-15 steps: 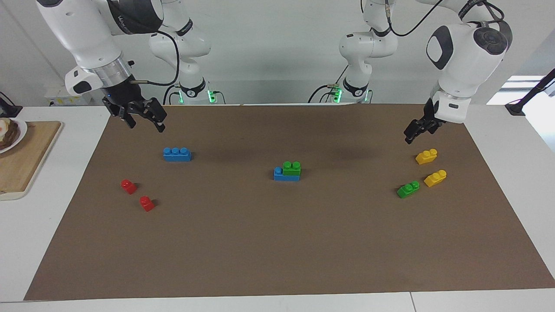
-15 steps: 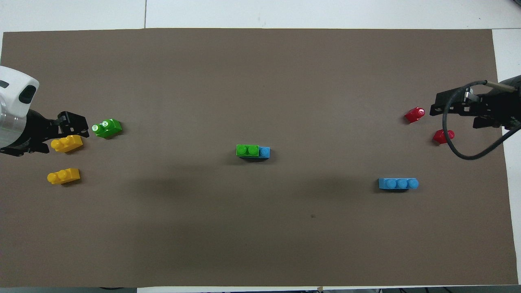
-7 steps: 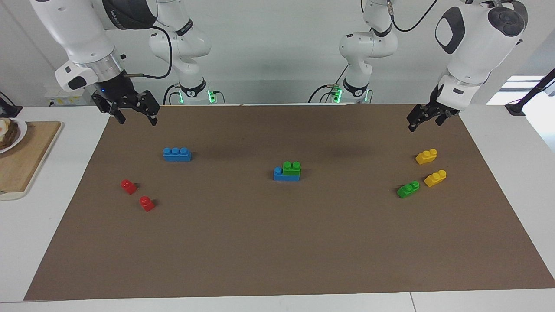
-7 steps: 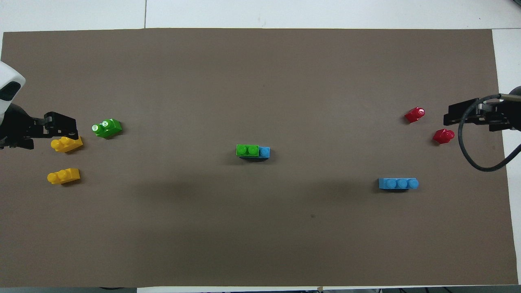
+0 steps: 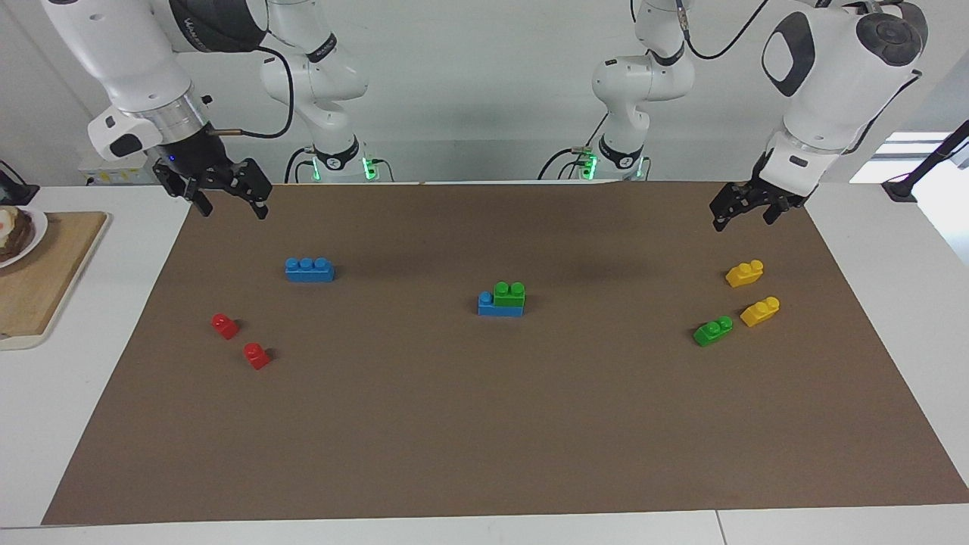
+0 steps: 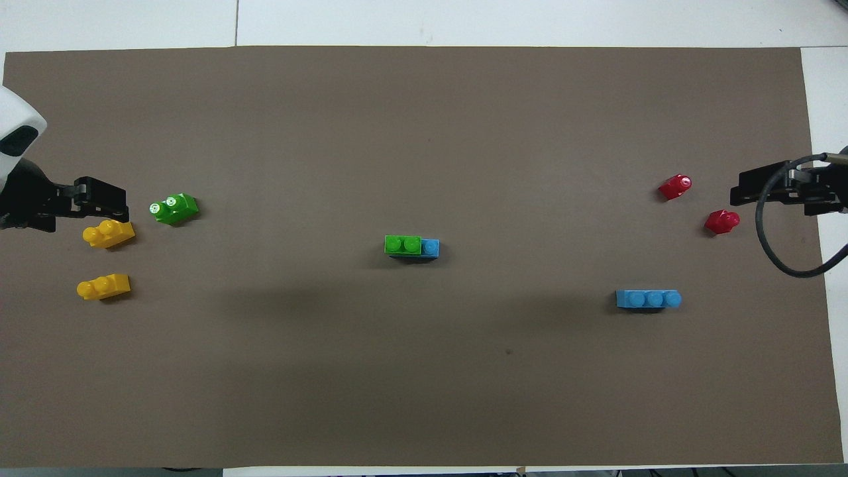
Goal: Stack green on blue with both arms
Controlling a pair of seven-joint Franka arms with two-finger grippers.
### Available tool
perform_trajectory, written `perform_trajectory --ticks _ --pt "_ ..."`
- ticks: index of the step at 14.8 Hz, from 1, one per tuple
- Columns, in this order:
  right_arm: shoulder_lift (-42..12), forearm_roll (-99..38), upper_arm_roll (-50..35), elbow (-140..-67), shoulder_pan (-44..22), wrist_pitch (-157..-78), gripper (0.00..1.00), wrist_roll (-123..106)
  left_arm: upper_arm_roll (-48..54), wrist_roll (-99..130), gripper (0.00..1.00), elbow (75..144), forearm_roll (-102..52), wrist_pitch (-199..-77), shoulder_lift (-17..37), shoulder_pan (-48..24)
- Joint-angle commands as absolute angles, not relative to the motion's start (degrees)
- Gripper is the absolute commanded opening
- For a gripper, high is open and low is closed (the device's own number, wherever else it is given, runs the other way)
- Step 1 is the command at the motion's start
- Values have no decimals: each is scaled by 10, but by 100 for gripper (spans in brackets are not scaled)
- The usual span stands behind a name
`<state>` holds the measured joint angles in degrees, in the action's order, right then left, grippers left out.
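While both arms hang raised over the two ends of the brown mat [image 5: 484, 454], a green brick [image 5: 509, 293] sits stacked on a blue brick [image 5: 500, 306] near the middle of the mat. The green brick covers two of the blue brick's three studs, flush with the end toward the left arm; one blue stud shows bare at the end toward the right arm.

The left gripper [image 5: 740, 210] hangs in the air over the middle of the mat's side at the left arm's end, with its jaws released and nothing between them. The right gripper [image 5: 231, 204] hangs over the middle of the mat's side at the right arm's end, jaws likewise spread and empty.

A second green brick [image 5: 713, 331] lies loose toward the left arm's end of the mat, just beside one yellow brick [image 5: 760, 311]; another yellow brick [image 5: 745, 273] lies nearer to the robots than that one. A second blue brick [image 5: 310, 269] lies flat toward the right arm's end. Two small red bricks [image 5: 225, 325] [image 5: 257, 355] lie farther from the robots than it, close to each other but apart.

Off the mat, at the white table's edge on the right arm's end, a wooden board [image 5: 45, 272] carries a plate [image 5: 30, 236], partly out of view.
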<state>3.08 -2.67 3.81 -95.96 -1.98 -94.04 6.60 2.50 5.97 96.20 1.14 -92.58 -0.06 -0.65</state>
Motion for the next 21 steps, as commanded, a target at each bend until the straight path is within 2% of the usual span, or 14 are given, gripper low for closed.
perform_trajectory --ticks 1,4,21 --pt "38 -1 33 -966 -13 -933 99 54 25 51 100 929 12 -903 17 -11" --pt "40 0 33 -969 -13 -932 99 54 28 51 100 894 -1 -901 32 -12" --pt "42 11 33 -971 -12 -933 99 30 31 51 100 894 -8 -922 33 -18"
